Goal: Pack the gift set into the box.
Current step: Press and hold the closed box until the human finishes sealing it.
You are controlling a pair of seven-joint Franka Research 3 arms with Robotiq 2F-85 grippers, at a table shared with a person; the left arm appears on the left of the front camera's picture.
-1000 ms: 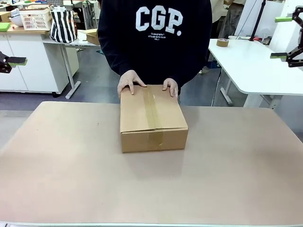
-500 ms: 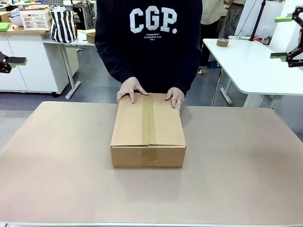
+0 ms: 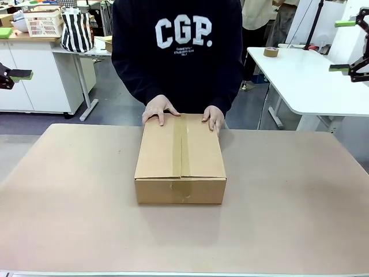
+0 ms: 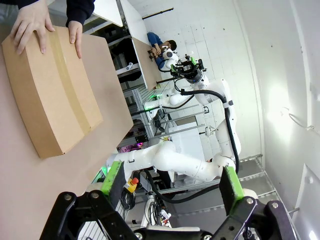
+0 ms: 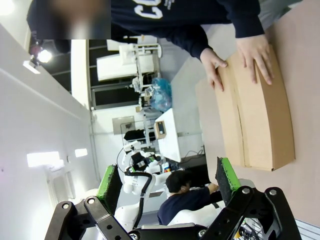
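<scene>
Squarely on the tabletop (image 3: 69,202) sits the box (image 3: 180,153), midway between the left and right edges and nearer the far edge than the robot's. Its top flaps are shut flat, and a strip of brown tape (image 3: 180,144) runs along the middle seam and down over the short face that looks toward the robot.

A person in a dark sweatshirt stands at the far edge with both hands flat on the far end of the box top. One hand (image 3: 159,108) lies by the far-left corner of the box. The other hand (image 3: 214,118) lies by the far-right corner, its fingertips over the box's edge.

The left fingers (image 4: 112,182) are spread wide with nothing between their green pads. They are held up in the air, well apart from the box, which lies far ahead of them in the left wrist view. The right fingers (image 5: 109,184) are likewise spread wide and hold nothing. In the front view their two green pads stand one above the other, high beyond the far-right corner of the tabletop.

Behind, a white side table (image 3: 305,81) carries a roll of tape (image 3: 271,52).
</scene>
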